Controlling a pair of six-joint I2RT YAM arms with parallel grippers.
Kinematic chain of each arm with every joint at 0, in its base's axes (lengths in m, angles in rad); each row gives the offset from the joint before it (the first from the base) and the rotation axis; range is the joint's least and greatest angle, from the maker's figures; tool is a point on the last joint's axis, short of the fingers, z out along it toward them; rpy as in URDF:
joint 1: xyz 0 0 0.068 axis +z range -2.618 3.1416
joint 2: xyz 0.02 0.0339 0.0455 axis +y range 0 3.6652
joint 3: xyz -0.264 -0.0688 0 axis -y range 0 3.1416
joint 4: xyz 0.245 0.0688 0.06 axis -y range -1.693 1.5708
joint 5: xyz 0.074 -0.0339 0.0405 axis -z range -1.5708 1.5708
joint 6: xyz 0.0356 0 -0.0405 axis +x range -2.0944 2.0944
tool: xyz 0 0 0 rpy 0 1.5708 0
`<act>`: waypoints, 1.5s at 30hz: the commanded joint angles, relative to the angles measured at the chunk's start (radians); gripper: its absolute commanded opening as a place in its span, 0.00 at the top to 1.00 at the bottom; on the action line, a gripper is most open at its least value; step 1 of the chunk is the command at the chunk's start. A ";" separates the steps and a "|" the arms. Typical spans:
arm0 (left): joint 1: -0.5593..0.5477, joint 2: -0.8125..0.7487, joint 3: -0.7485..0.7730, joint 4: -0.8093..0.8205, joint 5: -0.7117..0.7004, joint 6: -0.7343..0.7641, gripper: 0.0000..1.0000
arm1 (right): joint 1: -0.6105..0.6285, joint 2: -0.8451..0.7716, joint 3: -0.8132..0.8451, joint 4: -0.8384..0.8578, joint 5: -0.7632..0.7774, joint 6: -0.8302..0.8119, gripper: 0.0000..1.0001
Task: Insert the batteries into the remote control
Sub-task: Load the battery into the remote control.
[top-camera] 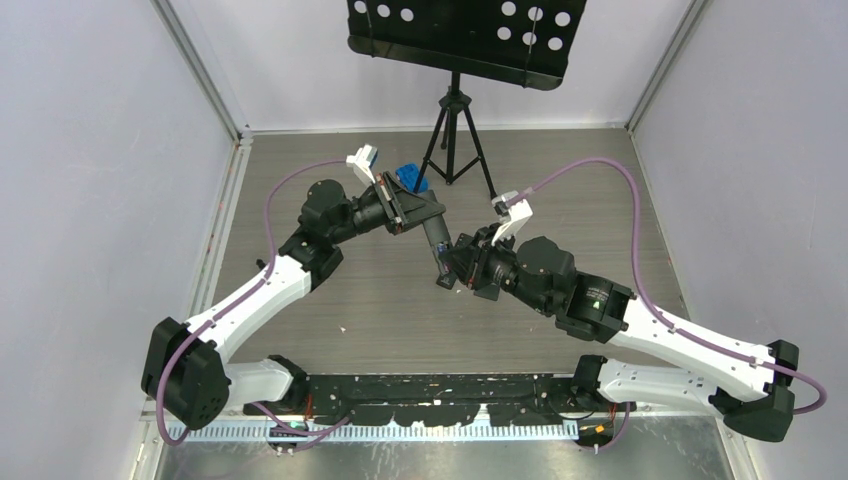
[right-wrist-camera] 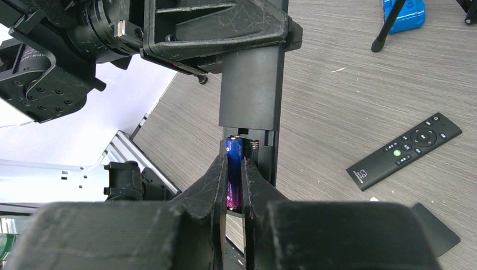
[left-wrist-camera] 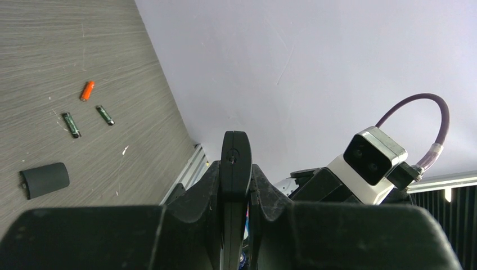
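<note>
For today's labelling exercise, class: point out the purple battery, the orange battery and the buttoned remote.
purple battery (right-wrist-camera: 234, 151): right wrist view, upper end.
orange battery (left-wrist-camera: 86, 90): left wrist view, middle.
buttoned remote (right-wrist-camera: 405, 151): right wrist view, middle of face.

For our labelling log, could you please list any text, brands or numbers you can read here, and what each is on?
None reads clearly.
Purple battery: pale print, blurred.
Buttoned remote: pale mark at its end, too small.

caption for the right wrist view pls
Right gripper pinches a purple battery in the open remote held by the left gripper
</note>
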 commanded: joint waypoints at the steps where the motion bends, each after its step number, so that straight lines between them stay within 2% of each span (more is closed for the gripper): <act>1: 0.021 -0.064 0.077 0.135 -0.063 -0.071 1.00 | 0.006 0.025 -0.045 -0.162 -0.041 0.008 1.00; 13: 0.035 -0.064 0.105 0.118 -0.042 -0.100 1.00 | 0.006 0.045 -0.066 -0.229 -0.025 0.000 1.00; 23: 0.054 -0.073 0.118 0.081 -0.051 -0.129 1.00 | 0.006 0.084 -0.067 -0.258 -0.080 -0.002 1.00; 35: 0.076 -0.084 0.077 0.125 -0.047 -0.143 1.00 | 0.006 0.098 -0.074 -0.269 -0.094 0.014 1.00; 39: 0.077 -0.079 0.073 0.148 -0.008 -0.139 1.00 | 0.006 0.120 -0.044 -0.287 -0.046 0.027 0.94; 42: 0.077 -0.075 0.064 0.191 0.034 -0.138 1.00 | 0.007 0.146 -0.006 -0.316 -0.004 0.039 0.94; 45: 0.077 -0.074 0.058 0.225 0.061 -0.147 1.00 | 0.006 0.180 0.011 -0.324 -0.031 0.025 0.93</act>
